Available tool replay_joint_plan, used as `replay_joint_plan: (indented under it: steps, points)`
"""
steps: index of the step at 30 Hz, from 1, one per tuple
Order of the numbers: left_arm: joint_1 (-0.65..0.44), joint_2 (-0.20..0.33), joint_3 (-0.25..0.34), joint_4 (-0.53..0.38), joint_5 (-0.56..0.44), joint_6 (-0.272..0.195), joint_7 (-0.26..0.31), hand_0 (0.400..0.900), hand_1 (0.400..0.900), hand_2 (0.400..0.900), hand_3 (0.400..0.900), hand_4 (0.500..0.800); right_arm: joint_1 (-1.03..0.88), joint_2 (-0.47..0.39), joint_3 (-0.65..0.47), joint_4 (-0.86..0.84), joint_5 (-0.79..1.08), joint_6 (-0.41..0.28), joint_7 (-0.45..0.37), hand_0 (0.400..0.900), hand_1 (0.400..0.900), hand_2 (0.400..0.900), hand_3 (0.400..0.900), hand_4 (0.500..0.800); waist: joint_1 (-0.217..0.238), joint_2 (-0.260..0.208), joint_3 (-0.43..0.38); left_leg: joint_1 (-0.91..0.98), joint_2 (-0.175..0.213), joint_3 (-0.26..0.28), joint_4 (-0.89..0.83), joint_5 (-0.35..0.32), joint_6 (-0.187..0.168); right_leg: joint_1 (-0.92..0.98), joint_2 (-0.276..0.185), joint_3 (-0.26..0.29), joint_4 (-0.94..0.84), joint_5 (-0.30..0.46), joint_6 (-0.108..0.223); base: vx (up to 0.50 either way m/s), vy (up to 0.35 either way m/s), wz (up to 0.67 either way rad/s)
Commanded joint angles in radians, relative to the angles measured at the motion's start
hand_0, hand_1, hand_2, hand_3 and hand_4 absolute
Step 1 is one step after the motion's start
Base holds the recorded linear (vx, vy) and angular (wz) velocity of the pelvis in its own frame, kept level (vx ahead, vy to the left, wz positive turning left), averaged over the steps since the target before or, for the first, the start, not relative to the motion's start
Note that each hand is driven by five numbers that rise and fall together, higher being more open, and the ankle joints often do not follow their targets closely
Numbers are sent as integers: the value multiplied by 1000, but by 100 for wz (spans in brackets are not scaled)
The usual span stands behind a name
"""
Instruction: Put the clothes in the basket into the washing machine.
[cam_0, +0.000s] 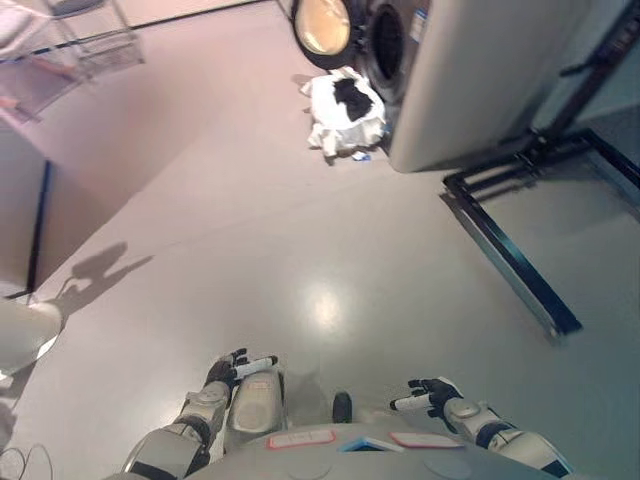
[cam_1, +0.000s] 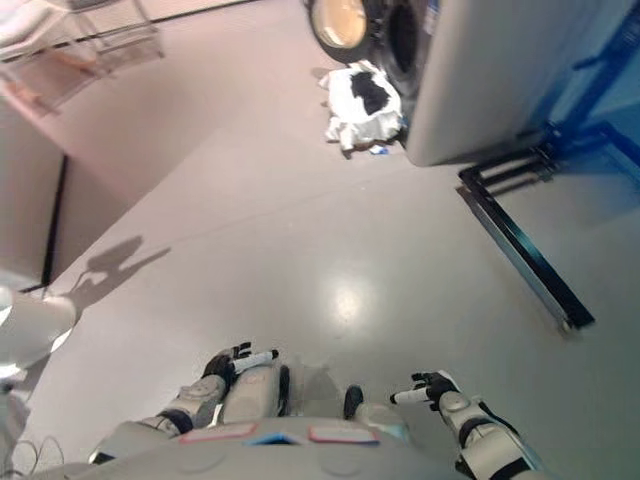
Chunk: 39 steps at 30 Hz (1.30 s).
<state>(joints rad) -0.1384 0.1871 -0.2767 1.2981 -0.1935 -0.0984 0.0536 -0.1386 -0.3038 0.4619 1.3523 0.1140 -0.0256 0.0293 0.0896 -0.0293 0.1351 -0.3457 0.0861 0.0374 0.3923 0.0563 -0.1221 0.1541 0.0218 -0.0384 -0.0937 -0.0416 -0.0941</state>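
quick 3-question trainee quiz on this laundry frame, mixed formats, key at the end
1. True or false: the washing machine has its door open.
2. Multiple choice: where is the white basket with the clothes?
A. In the left hand
B. On the floor in front of the machine
C. On the wire rack
3. Fill in: the left hand and the right hand both hold ____.

Key: 1 true; 2 B; 3 nothing. Both hands hang low near the robot, far from the basket. The dark garment lies on top of white cloth in the basket. The wire rack stands far off at upper left.
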Motion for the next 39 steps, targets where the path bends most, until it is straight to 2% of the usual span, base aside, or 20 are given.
replay_joint_plan:
  steps: [1, 3, 5, 7, 9, 10, 12, 14, 16, 19, 21, 24, 27, 29, 30, 32, 35, 37, 38, 39]
  points:
    - [44, 54, -22, 22, 53, 3, 17, 900, 900, 900, 900, 800, -20, -17, 8, -30, -45, -34, -20, 900, 900, 900, 900, 800, 27, -11, -4, 33, -14, 47, -357, 174, 31, 96, -8, 54, 44, -68, 130, 461, 47, -23]
    - [48, 50, -31, 24, 73, 8, 10, 900, 900, 900, 900, 800, -23, -20, 28, -27, -94, -33, -31, 900, 900, 900, 900, 800, 39, -2, -19, 24, -24, 95, -479, 186, 28, 142, -7, 72, 35, -89, 140, 496, 58, -26]
    - [58, 49, -31, 27, 96, 14, 16, 900, 900, 900, 900, 800, -30, -21, 72, -26, -187, -23, -47, 900, 900, 900, 900, 800, 54, -5, -46, 3, -30, 125, -480, 189, 35, 190, -20, 91, 48, -117, 155, 688, 91, -49]
    - [65, 55, -28, 22, 104, 9, 30, 900, 900, 900, 900, 800, -36, -23, 97, -29, -257, -21, -55, 900, 900, 900, 900, 800, 72, -17, -63, 32, -60, 64, -478, 225, 60, 192, -36, 110, 125, -114, 159, 660, 125, -60]
    - [64, 64, -36, 1, 102, 2, 39, 900, 900, 900, 900, 800, -30, -28, 103, -41, -305, -29, -67, 900, 900, 900, 900, 800, 69, -53, -86, 51, -99, 67, -453, 223, 85, 165, -59, 120, 252, 15, 216, 603, 130, -10]
    - [66, 68, -41, -11, 108, -2, 37, 900, 900, 900, 900, 800, -19, -31, 92, -31, -303, -30, -62, 900, 900, 900, 900, 800, 70, -69, -97, 74, -122, 66, -448, 196, 112, 134, -64, 141, 366, 142, 262, 573, 131, 1]
    - [45, 74, -44, -17, 101, -1, 34, 900, 900, 900, 900, 800, -7, -27, 71, -9, -292, -27, -55, 900, 900, 900, 900, 800, 48, -57, -83, 149, -149, 39, -443, 132, 151, 29, -48, 136, 624, 276, 292, 537, 188, 19]
    - [23, 78, -50, -11, 95, 5, 28, 900, 900, 900, 900, 800, 0, -20, 46, -1, -265, -24, -51, 900, 900, 900, 900, 800, 7, -23, -66, 240, -153, 13, -456, 87, 177, -79, -38, 102, 786, 314, 284, 561, 268, 45]
    - [-2, 81, -58, -6, 92, 9, 26, 900, 900, 900, 900, 800, 7, -13, 35, -4, -251, -23, -51, 900, 900, 900, 900, 800, -32, 14, -39, 332, -140, -20, -473, 63, 190, -224, -36, 67, 890, 240, 245, 585, 214, 63]
    - [-36, 72, -81, -7, 106, 9, 26, 900, 900, 900, 900, 800, 30, -10, 17, -7, -225, -23, -60, 900, 900, 900, 900, 800, -92, 35, -14, 444, -145, -95, -478, 10, 187, -355, -77, 0, 735, 103, 197, 613, 48, 84]
    - [-45, 62, -89, -1, 118, 7, 29, 900, 900, 900, 900, 800, 40, -7, 8, -3, -214, -19, -64, 900, 900, 900, 900, 800, -119, 30, -19, 500, -154, -126, -480, -37, 176, -371, -102, -47, 528, 111, 202, 653, -74, 54]
    - [-43, 48, -64, 22, 118, 3, 35, 900, 900, 900, 900, 800, 58, -1, -13, -3, -206, -16, -68, 900, 900, 900, 900, 800, -154, 5, -35, 605, -168, -158, -480, -125, 147, -404, -132, -109, 120, 203, 250, 744, -147, 36]
    - [-33, 39, -46, 34, 123, 2, 45, 900, 900, 900, 900, 800, 61, -1, -60, -17, -150, -21, -94, 900, 900, 900, 900, 800, -180, 13, -45, 691, -136, -175, -480, -164, 119, -423, -123, -117, 14, 248, 271, 665, -131, 26]
    - [-18, 32, -40, 34, 127, 1, 56, 900, 900, 900, 900, 800, 77, -11, -119, -35, -73, -37, -111, 900, 900, 900, 900, 800, -203, 15, -63, 750, -113, -176, -466, -175, 99, -404, -101, -99, 43, 260, 259, 674, -179, 27]
    - [-11, 23, -39, 40, 129, 0, 60, 900, 900, 900, 900, 800, 85, -16, -137, -38, -45, -45, -122, 900, 900, 900, 900, 800, -213, 17, -76, 747, -103, -183, -417, -172, 90, -389, -90, -73, 31, 282, 248, 655, -207, 29]
    - [-2, 12, -35, 46, 114, 0, 63, 900, 900, 900, 900, 800, 84, -24, -153, -41, -7, -54, -117, 900, 900, 900, 900, 800, -218, 26, -90, 730, -85, -182, -273, -96, 55, -362, -67, -61, 67, 280, 223, 562, -206, 9]
    - [8, 15, -34, 34, 102, 6, 59, 900, 900, 900, 900, 800, 70, -46, -167, -51, 51, -56, -114, 900, 900, 900, 900, 800, -202, 18, -82, 583, -96, -175, 100, 109, -22, -277, -39, -40, 95, 209, 162, 480, -235, -1]
    - [-4, 22, -40, 34, 102, 13, 61, 900, 900, 900, 900, 800, 45, -54, -166, -61, 75, -53, -115, 900, 900, 900, 900, 800, -175, -9, -58, 473, -113, -147, 340, 159, -20, -214, -33, -14, 111, 157, 121, 459, -297, -33]
    - [-5, 26, -42, 29, 97, 11, 66, 900, 900, 900, 900, 800, 30, -59, -163, -65, 80, -53, -119, 900, 900, 900, 900, 800, -157, -33, -47, 417, -116, -121, 402, 144, 5, -181, -41, -4, 111, 138, 111, 435, -278, -53]
    - [-1, 29, -45, 23, 95, 10, 67, 900, 900, 900, 900, 800, 19, -60, -157, -69, 87, -53, -123, 900, 900, 900, 900, 800, -133, -38, -33, 344, -97, -92, 451, 112, 33, -149, -34, 10, 108, 121, 101, 399, -217, -58]
